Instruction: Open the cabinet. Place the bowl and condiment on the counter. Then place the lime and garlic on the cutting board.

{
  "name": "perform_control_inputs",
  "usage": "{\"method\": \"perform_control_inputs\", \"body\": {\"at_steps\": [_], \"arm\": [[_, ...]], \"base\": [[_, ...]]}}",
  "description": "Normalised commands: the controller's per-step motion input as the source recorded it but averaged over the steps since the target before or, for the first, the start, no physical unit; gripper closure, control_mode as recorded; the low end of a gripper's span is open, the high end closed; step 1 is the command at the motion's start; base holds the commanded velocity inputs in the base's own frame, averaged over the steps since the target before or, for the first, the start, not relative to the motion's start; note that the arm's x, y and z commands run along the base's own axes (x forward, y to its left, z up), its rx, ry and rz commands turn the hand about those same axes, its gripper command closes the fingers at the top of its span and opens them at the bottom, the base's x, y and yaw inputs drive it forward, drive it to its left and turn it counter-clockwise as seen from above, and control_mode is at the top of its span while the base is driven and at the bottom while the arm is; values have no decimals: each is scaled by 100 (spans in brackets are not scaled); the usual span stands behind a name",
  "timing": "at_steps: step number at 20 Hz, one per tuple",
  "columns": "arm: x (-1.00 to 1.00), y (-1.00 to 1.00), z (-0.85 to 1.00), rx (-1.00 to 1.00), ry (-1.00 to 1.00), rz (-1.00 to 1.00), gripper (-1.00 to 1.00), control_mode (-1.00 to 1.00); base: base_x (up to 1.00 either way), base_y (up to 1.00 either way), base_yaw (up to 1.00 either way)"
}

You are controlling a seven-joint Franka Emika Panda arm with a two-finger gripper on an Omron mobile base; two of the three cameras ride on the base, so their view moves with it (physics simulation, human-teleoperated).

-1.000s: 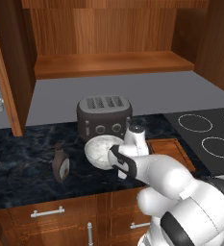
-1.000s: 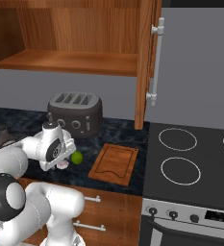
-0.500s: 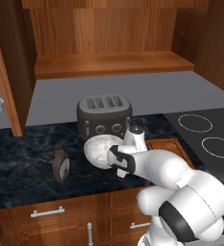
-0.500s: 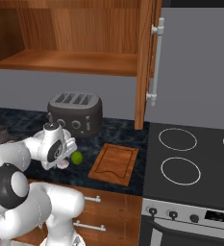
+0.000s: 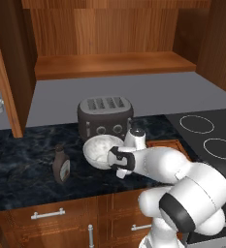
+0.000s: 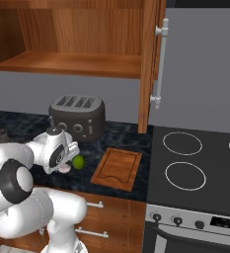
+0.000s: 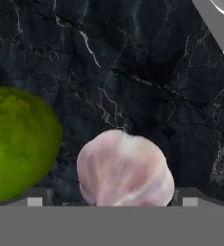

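No legible text, label or number anywhere

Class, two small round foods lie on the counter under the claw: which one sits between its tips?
The garlic, the pale pink-white bulb, sits centred between the open claw's tips. The green lime lies off to one side, outside them.

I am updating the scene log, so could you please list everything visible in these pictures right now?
cabinet: one, reddish-brown, on the wall, doors open, shelf bare
counter: one, dark marbled
toaster: one, dark grey, at the back of the counter
bowl: one, whitish-grey, in front of the toaster
condiment: one, dark brown, left of the bowl
cutting board: one, reddish-brown, beside the stovetop
stovetop: one, black
lime: one, green, on the counter
garlic: one, pale pink, beside the lime
drawers: wooden, below the counter
gripper: one, open, straddling the garlic
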Motion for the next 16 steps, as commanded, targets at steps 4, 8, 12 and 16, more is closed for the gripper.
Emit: {"method": "perform_control_inputs", "body": {"at_steps": [4, 8, 12, 16], "arm": [[0, 11, -26, 0, 6, 0, 100, -100], [0, 0, -13, 1, 3, 0, 100, -100], [-6, -2, 4, 0, 0, -5, 100, -100], [-14, -6, 19, 0, 0, -9, 100, -100]], "base": [[0, 0, 0], [0, 0, 0], [0, 0, 0], [0, 0, 0]]}}
